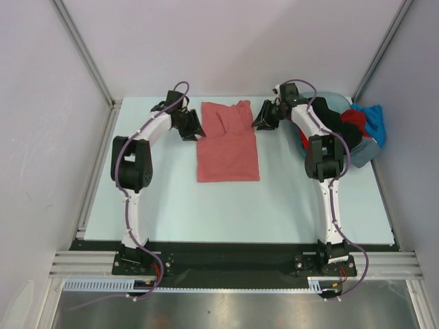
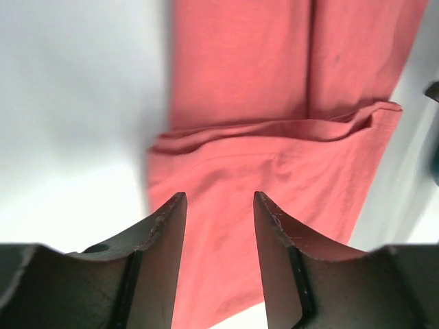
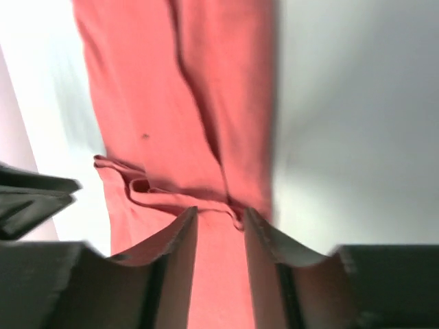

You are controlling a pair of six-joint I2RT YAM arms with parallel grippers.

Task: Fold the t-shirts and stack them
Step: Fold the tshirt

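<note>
Salmon-red cloth t-shirt (image 1: 228, 147) partly folded flat on pale desk (image 1: 206, 212), left tool (image 1: 192, 130) and right tool (image 1: 263, 118) beside its far corners, both with jaws apart, gripping nothing

My left fingers (image 2: 161, 233) are matt black plastic, faintly scuffed; the salmon-red t-shirt (image 2: 274, 103) is soft matt cloth, finely woven.

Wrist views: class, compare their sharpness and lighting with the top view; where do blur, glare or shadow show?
Top external: evenly lit and sharp, salmon-red t-shirt crisp. Left wrist: the shirt's side edge smears, the table glares white. Right wrist: blurriest, shirt edges streaked, dark shadow under the fold.
</note>
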